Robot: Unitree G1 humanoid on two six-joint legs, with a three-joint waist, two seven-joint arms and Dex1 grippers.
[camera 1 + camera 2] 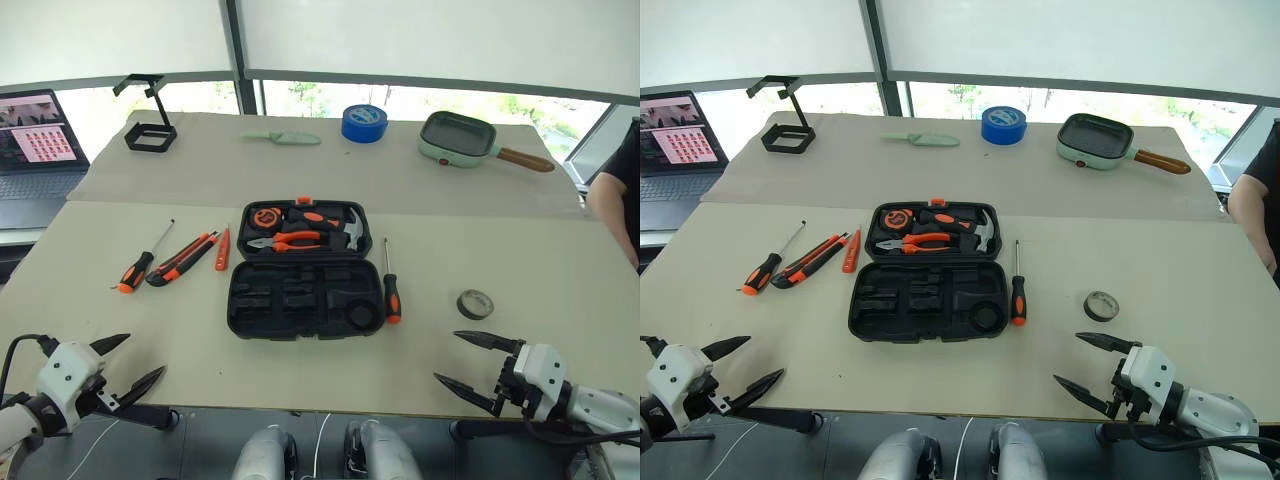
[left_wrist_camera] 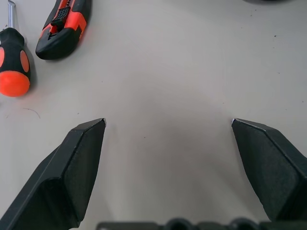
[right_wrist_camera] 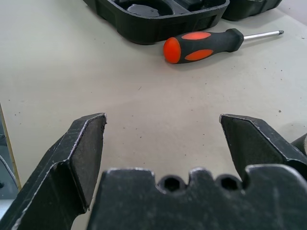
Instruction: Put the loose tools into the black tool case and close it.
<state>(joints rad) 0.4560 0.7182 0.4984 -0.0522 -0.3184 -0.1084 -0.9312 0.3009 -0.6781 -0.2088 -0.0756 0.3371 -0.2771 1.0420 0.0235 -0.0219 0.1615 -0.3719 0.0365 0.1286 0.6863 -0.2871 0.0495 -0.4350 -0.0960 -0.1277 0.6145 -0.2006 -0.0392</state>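
The robot is standing at the start of the job: nothing is being carried, and the black tool case [image 1: 305,270] is lying open flat on the table [image 1: 560,270], its far half filled with tools and its near half showing empty recesses.

The left gripper [image 1: 128,365] is hovering at the near edge of the table with its fingers [image 2: 79,158] spread wide and released, grasping nothing. Ahead of those fingers are lying one screwdriver [image 1: 140,262], the utility knife [image 1: 183,259] just beside it, and the tester pen [image 1: 222,249] between the knife and the case.

The right gripper [image 1: 472,365] is likewise hanging with its fingers [image 3: 79,148] wide apart and empty. Beyond its fingertips and toward the inner side, the second screwdriver [image 3: 204,44] is resting just beside the case's right edge, handle toward the gripper. The small tape ring [image 1: 475,303] is sitting near the outer finger, closer than any other loose tool.

The step in hand appears to be choosing a first pick. The next move likely calls for the right gripper reaching forward and lowering over the tape ring or the screwdriver handle, fingers straddling it before closing. The low, flat ring may prove the harder grasp.
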